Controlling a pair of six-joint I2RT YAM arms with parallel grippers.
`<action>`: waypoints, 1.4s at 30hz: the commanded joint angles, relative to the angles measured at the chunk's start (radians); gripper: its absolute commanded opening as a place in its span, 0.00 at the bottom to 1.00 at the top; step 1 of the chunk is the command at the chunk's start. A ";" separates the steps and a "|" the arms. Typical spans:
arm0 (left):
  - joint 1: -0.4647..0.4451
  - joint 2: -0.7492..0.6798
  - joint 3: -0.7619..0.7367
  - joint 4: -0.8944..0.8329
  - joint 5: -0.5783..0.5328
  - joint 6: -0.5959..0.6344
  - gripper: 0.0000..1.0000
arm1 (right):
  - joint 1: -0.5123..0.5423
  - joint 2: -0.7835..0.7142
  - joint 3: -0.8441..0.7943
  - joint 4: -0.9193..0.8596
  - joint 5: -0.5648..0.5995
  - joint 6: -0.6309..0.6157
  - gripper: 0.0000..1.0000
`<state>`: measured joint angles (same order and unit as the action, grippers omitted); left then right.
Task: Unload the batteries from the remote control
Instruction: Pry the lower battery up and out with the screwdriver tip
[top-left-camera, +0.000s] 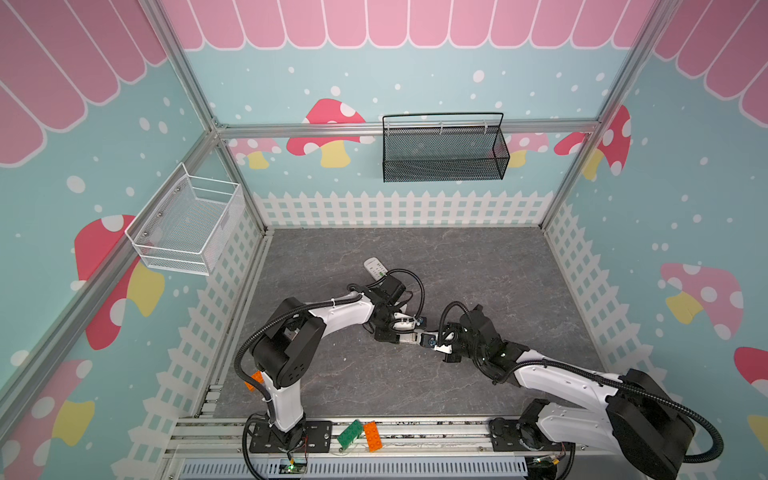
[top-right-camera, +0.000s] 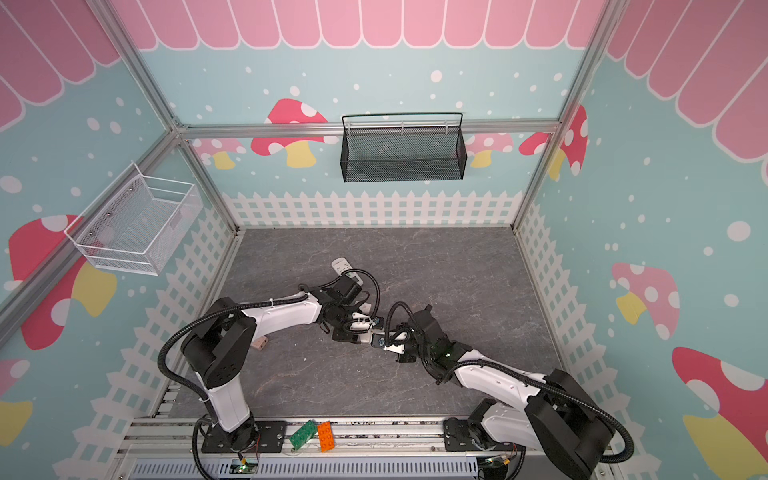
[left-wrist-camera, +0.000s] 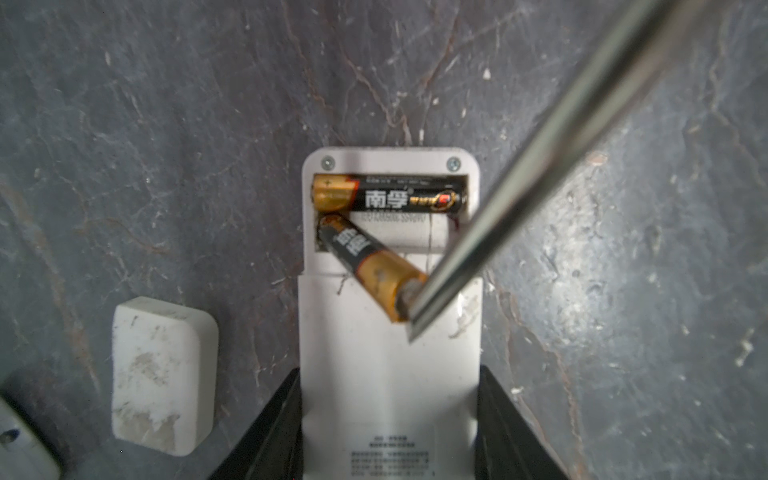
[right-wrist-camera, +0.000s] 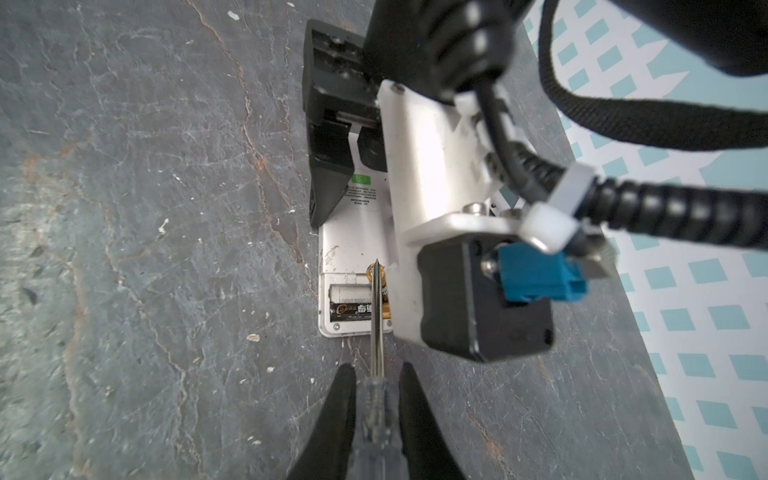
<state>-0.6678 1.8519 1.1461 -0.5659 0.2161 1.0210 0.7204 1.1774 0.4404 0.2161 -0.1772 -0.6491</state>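
The white remote control (left-wrist-camera: 390, 399) lies back-up on the grey table, its battery bay uncovered. My left gripper (left-wrist-camera: 390, 372) is shut on its sides. One of the batteries (left-wrist-camera: 390, 198) lies flat in the bay. A second one (left-wrist-camera: 370, 266) is tilted, its gold end raised out over the remote's back. The screwdriver's steel shaft (left-wrist-camera: 540, 145) has its tip at that raised end. My right gripper (right-wrist-camera: 377, 368) is shut on the screwdriver's clear handle (right-wrist-camera: 376, 415). In the right wrist view the shaft (right-wrist-camera: 377, 324) crosses the bay. In both top views the two grippers meet mid-table.
A small white cover (left-wrist-camera: 164, 374) lies beside the held remote. A second white remote (top-left-camera: 375, 268) rests farther back. Green (top-left-camera: 351, 432) and orange (top-left-camera: 372, 435) bricks sit on the front rail. A black basket (top-left-camera: 444, 149) and a white basket (top-left-camera: 187, 224) hang on the walls.
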 joint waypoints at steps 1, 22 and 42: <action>-0.009 0.040 -0.025 -0.054 -0.012 0.023 0.47 | -0.015 -0.012 -0.014 -0.003 0.062 -0.001 0.00; -0.001 0.032 -0.002 -0.046 -0.031 0.009 0.47 | -0.017 0.008 -0.010 -0.025 0.128 0.002 0.00; -0.010 -0.007 0.000 0.100 -0.117 -0.013 0.19 | -0.022 -0.173 -0.045 -0.121 0.109 0.086 0.00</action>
<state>-0.6704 1.8523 1.1561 -0.5274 0.1482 0.9985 0.7002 1.0245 0.4179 0.1310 -0.0566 -0.5850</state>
